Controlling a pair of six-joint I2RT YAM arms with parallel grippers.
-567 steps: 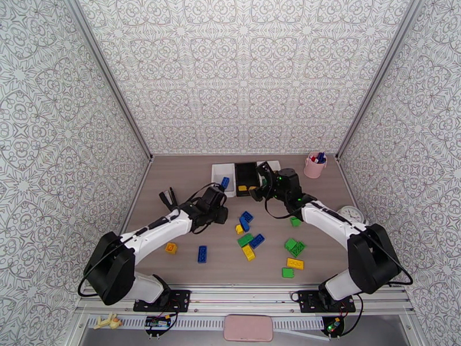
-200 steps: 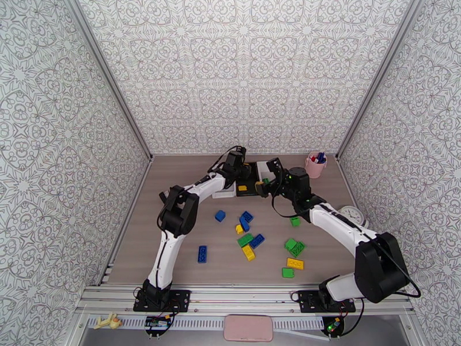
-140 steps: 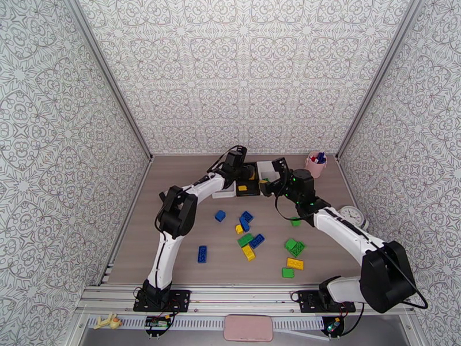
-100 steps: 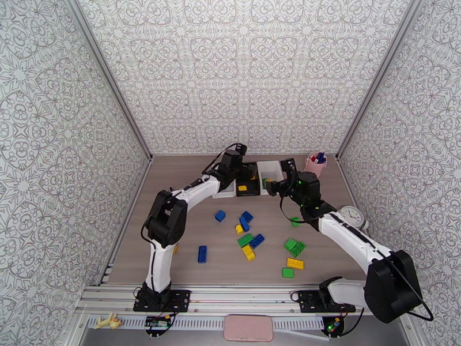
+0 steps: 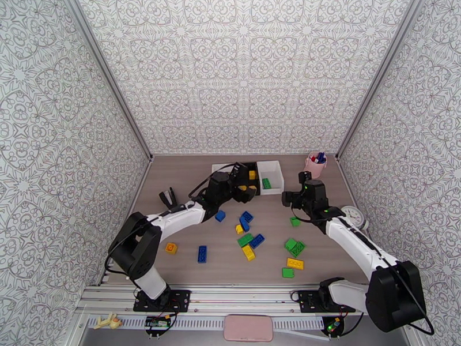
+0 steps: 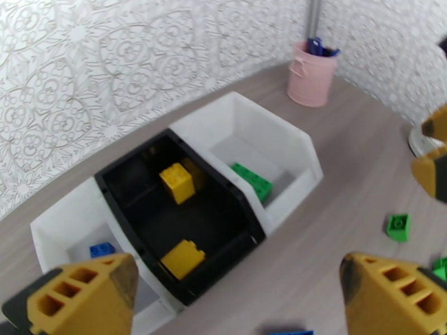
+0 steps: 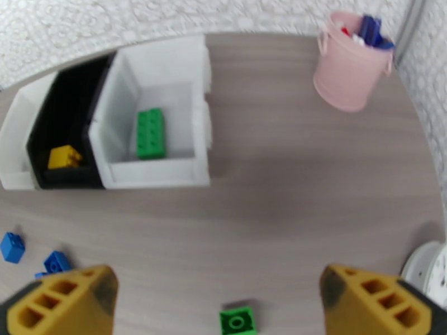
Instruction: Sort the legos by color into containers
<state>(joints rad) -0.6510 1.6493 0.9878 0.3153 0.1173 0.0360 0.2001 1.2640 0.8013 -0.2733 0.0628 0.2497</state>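
hovering by bins (image 6: 295,161), l end effector (image 6: 237,294) (agape)

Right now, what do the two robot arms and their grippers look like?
The left arm and right arm have white tubular links, black joints and black cables. The left gripper and right gripper carry orange-yellow plastic fingers with hollow ribbed tips.

Left arm (image 5: 173,217): shoulder low at left, elbow folded, forearm stretched forward and rightward. Left gripper (image 5: 244,190) at its end, pointing right; wrist view shows yellow left fingers (image 6: 84,294) spread far apart, nothing between them. Right arm (image 5: 351,243): shoulder low at far right, forearm running forward and leftward, wrist raised. Right gripper (image 5: 286,199) pointing left; yellow right fingers (image 7: 64,300) spread wide, nothing gripped. Two grippers face each other, well apart.
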